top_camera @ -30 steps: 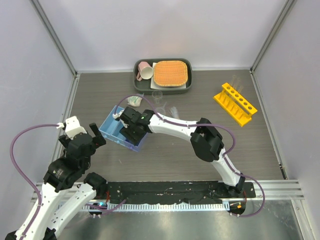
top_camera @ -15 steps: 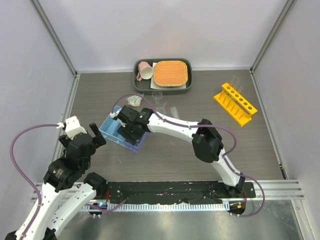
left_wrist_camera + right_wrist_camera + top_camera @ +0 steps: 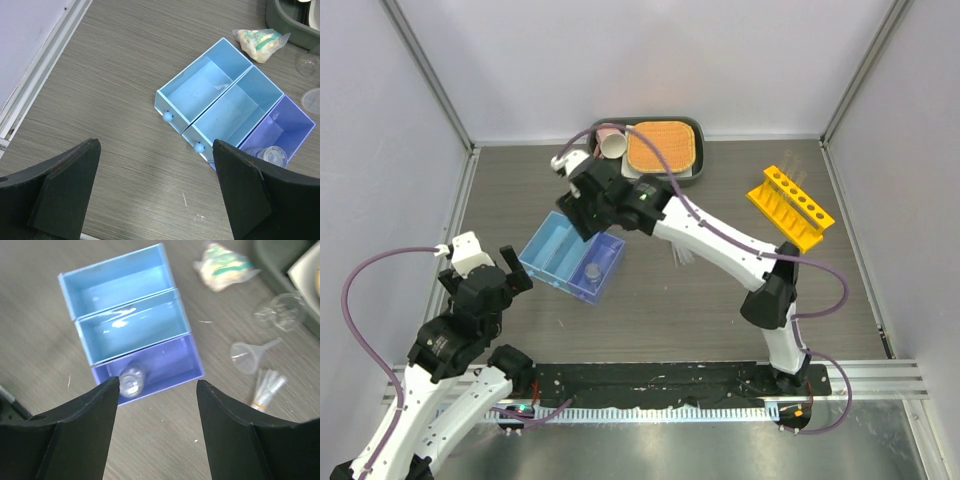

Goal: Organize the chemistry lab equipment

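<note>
We judge that the step in hand is to fetch the next clear piece for the blue tray (image 3: 570, 262). One small beaker (image 3: 131, 380) is in its purple end compartment, and the two blue compartments look bare. The right tool (image 3: 156, 385) hangs above the tray with its fingers spread and nothing between them. The left tool (image 3: 156, 147) is spread wide too and empty, on the tray's knob side. To do this well, we should go to the funnel (image 3: 245, 357), near the tray's end without knobs, come down from straight above and close softly on its cone, because the pipettes (image 3: 267, 387) lie just beside it and could be pushed. In the top view the right arm covers these pieces. The thin tubes in the yellow rack (image 3: 790, 208), well apart from the tray, are hardly visible, and we cannot tell whether the beaker stands upright.
</note>
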